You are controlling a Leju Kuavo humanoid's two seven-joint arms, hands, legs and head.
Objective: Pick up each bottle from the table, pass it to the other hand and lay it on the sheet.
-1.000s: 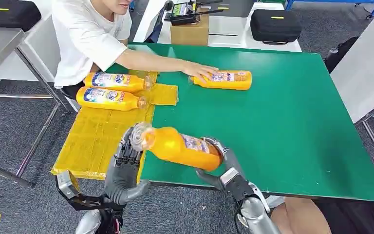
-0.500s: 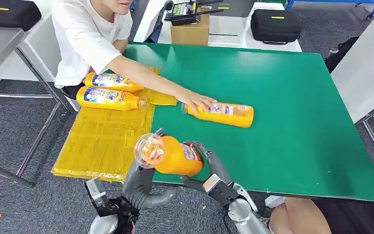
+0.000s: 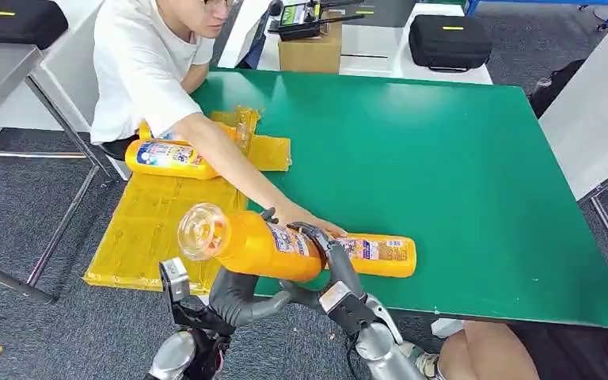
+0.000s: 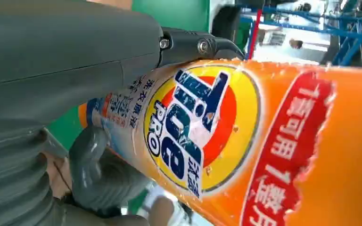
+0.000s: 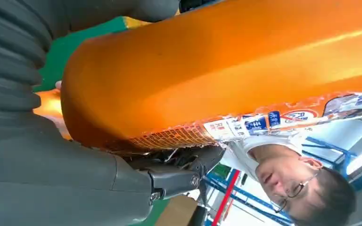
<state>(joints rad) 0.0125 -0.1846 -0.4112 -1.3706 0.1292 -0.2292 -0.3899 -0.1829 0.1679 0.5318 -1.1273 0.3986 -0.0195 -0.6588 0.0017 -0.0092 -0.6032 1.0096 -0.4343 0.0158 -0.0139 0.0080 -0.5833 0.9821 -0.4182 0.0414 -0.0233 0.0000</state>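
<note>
**Bottle held in both my hands above the near edge**

Where the green table [image 3: 459, 174] meets its left edge, the yellow sheet [image 3: 158, 229] hangs over that edge and runs along most of it. A person [image 3: 146, 63] in a white shirt leans in from the far left corner, one arm stretched across the sheet, the hand [image 3: 305, 220] resting on the neck end of a second bottle [image 3: 376, 255] that lies on its side near the near edge, right of my hands. The bottle [image 3: 257, 244] I hold is orange, tilted above the near edge beside the sheet, its clear cap end turned to the left and toward me. My left hand [image 3: 241, 297] cradles it from beneath; the left wrist view shows my thumb and a dark finger pressed over the printed label. My right hand [image 3: 328, 257] clamps on its base end, fingers curled over the top, which the right wrist view shows close up. Two more bottles [image 3: 166, 157] lie on the sheet's far end, side by side, caps pointing toward the table. Beyond the far edge stands a cardboard box [image 3: 310, 49].
</note>
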